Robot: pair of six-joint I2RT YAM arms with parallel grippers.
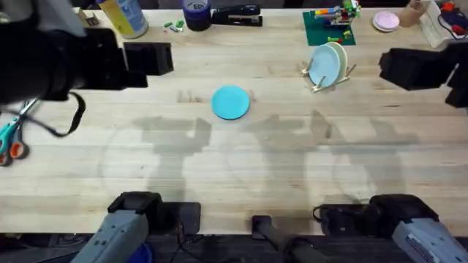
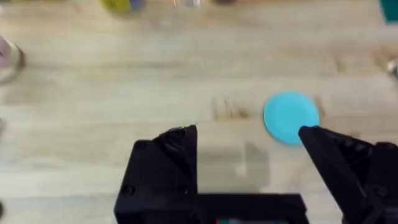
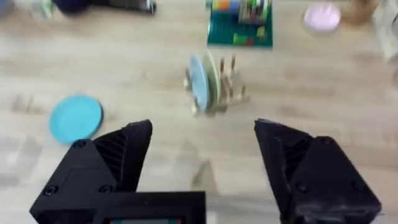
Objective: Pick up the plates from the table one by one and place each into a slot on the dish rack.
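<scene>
You have a turquoise plate (image 1: 231, 101) on the pale wood-grain table (image 1: 219, 168), pale blue and cream plates (image 1: 327, 64) in the light-wood dish rack (image 1: 330, 79), beside a green baseplate (image 1: 327, 29)

A: Plate count?
B: Four. One turquoise plate (image 1: 231, 101) flat mid-table (image 1: 219, 168), two more on edge in the dish rack (image 1: 330, 79) — pale blue (image 1: 322, 67), cream (image 1: 337, 58) — and a pink one at the back right.
A: Racks?
B: One.

labels on the yellow-and-blue can and the blue tub, no readable brands, signs anywhere
</scene>
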